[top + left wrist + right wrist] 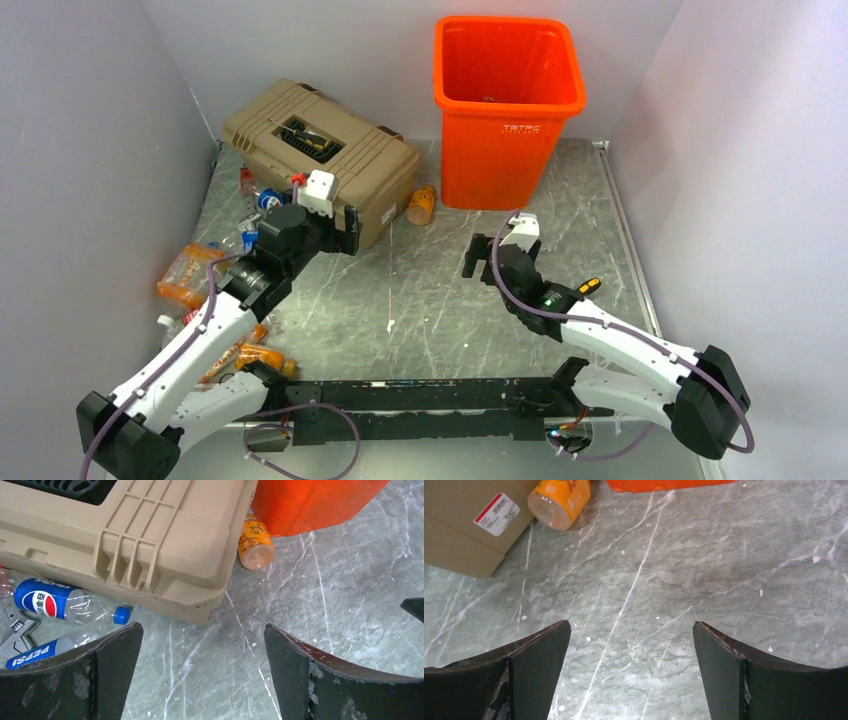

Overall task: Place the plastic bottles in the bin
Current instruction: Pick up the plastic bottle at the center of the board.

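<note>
Right end effector [631,625] near orange bin [505,150]

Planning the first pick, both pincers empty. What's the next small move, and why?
Probably ease the right pincer forward and left toward the orange bottle: the pincer is open and empty, and that bottle lies on its side between the toolbox and the bin, ahead in its wrist view.
</note>
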`<state>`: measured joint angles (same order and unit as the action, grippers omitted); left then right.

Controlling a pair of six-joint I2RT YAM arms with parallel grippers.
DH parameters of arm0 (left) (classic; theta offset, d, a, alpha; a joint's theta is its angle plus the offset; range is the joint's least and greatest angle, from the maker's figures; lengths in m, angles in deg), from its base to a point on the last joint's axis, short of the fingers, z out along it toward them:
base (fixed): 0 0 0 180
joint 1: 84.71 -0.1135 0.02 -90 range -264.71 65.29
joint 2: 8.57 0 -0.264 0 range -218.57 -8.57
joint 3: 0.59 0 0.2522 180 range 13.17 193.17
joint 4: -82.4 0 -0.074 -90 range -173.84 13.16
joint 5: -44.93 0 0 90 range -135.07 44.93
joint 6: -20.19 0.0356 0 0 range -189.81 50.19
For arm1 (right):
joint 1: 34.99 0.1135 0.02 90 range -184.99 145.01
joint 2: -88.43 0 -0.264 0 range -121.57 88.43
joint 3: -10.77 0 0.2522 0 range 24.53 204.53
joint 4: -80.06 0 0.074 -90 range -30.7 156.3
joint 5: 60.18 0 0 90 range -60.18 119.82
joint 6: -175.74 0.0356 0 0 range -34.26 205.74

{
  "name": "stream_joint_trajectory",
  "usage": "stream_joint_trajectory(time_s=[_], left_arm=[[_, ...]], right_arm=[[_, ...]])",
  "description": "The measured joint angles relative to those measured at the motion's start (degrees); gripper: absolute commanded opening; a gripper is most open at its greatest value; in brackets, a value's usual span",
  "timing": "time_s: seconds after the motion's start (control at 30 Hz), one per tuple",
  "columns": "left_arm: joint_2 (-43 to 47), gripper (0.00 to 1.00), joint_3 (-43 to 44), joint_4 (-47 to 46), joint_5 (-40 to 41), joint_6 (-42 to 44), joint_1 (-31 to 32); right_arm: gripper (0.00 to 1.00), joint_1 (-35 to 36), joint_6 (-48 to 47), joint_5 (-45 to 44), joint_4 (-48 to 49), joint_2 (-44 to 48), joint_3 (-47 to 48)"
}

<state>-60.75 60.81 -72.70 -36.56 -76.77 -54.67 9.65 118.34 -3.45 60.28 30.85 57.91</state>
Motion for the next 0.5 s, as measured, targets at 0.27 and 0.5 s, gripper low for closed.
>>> stream_joint_trajectory(time_s=[0.27, 0.5], left_arm=[[-13.1, 0.90, 11.4, 7.3, 3.2, -7.1, 1.4], [-25.1, 0.94, 14.0, 9.3, 13.3, -11.4, 14.5]], right_arm=[[0.96, 0.0, 3.5, -2.8, -1.3, 10.6, -4.0], [0.97, -0.1, 4.7, -4.0, -4.3, 18.5, -7.9]])
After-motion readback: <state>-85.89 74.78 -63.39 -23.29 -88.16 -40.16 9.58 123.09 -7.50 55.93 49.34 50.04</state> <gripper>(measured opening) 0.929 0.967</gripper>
